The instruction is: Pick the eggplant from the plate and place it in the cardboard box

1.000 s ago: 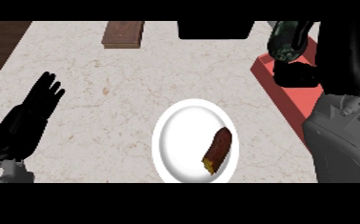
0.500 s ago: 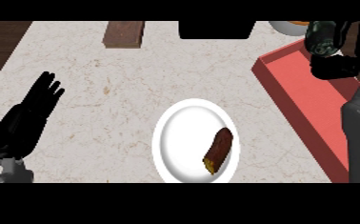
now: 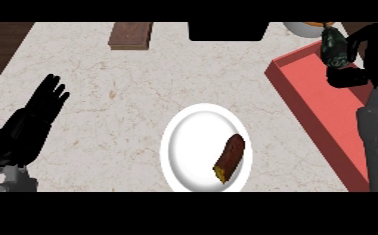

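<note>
Dark eggplant (image 3: 334, 48) in right hand (image 3: 353, 69)

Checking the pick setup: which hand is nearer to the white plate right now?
Left. The left hand rests open on the counter well left of the plate; the right hand is far up-right, over the red box.

black left hand (image 3: 33, 121), black right hand (image 3: 353, 59), grey forearms

One head view — steeply down on the counter (image 3: 133, 99); forearms enter from below.
</note>
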